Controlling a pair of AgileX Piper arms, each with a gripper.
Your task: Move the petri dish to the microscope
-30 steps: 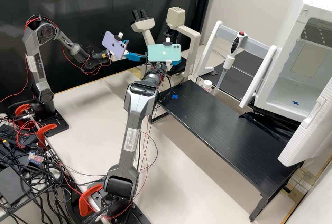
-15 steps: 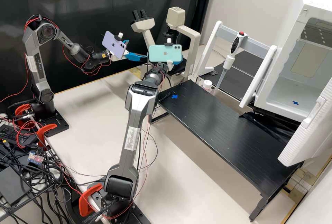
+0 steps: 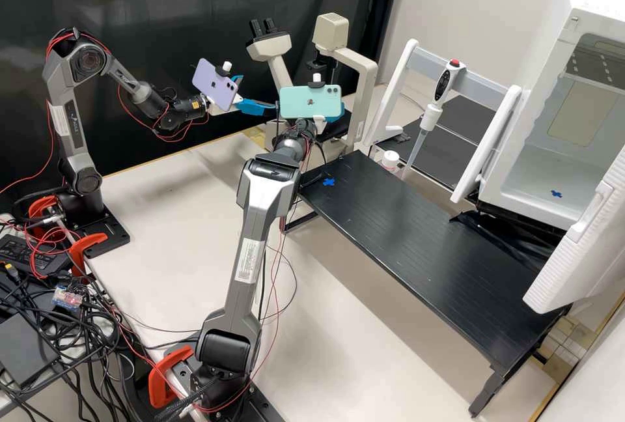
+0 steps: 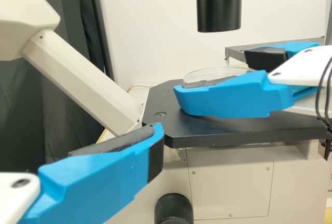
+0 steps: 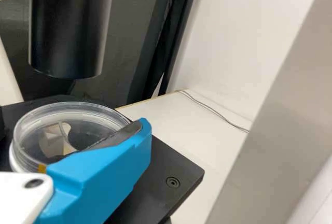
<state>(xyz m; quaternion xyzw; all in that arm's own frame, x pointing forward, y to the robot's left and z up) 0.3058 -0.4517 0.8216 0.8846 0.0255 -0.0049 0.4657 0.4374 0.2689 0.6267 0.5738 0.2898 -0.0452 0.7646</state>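
Just now, the dark grey right arm (image 3: 262,204) has dipped slightly near the cream metal microscope (image 3: 362,65), upper centre of the high view.
Over its flat black stage (image 4: 228,130), the white-and-blue left gripper (image 3: 258,92) gapes, grasping nothing; the bright-blue-fingered right gripper (image 4: 213,73) is at the clear, round petri dish (image 5: 70,128), suggesting release, then withdrawal.

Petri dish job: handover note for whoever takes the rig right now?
Left gripper: open, empty, near the microscope.
Right gripper: at the petri dish; can't tell if it is clamped.
Dish: at the microscope stage, resting or just above, can't tell.
Done: dish brought to the microscope.
Left: probably confirm it sits flat, back the right arm off.
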